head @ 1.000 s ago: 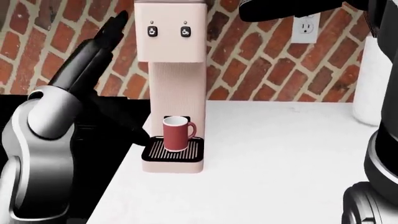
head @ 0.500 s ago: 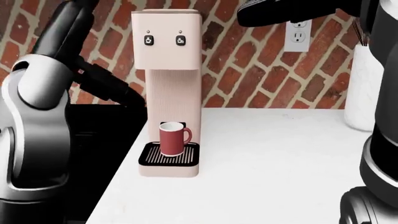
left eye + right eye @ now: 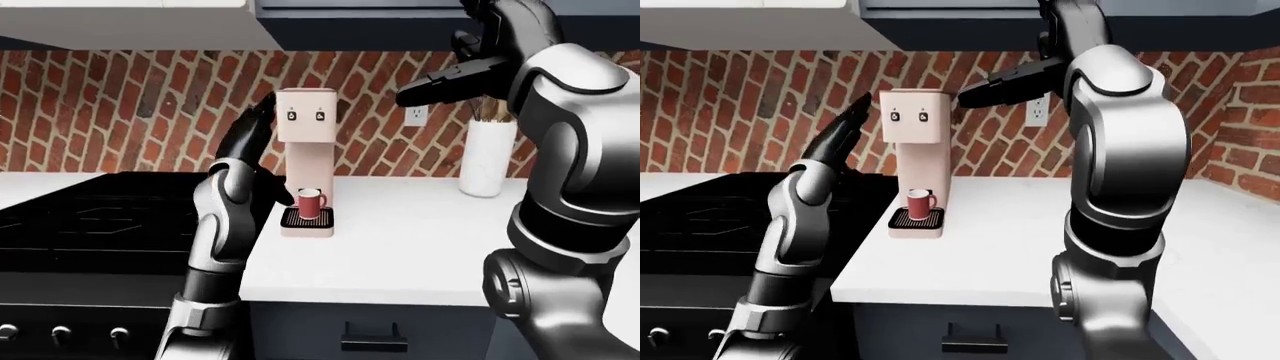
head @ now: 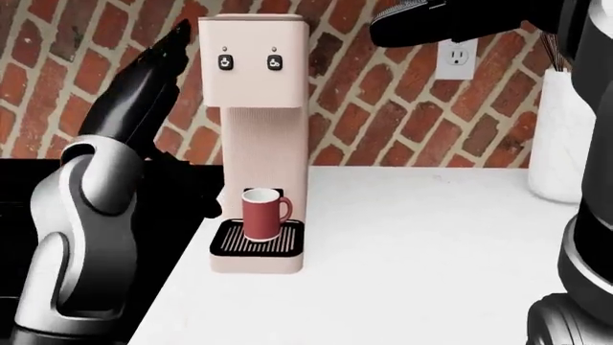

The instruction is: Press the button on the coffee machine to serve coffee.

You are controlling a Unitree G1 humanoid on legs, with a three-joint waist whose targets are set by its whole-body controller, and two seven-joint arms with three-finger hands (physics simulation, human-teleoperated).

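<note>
— Since half a second ago, our left hand [image 4: 158, 61] dropped back into head view, fingers stretched loose, just left of the coffee machine [image 4: 256, 108].

— Right hand [image 3: 440, 81]?

— Raised, extended flat, grasping nothing. We log: red mug [image 4: 262, 213] on the drip tray, white counter [image 4: 431, 244], brick wall [image 3: 120, 105], black stove [image 3: 90, 217], outlet [image 4: 456, 54].

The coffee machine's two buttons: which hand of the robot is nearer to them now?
Left. The left hand stands open just left of the buttons, not touching. The right hand hangs farther off, up and right of them.
</note>
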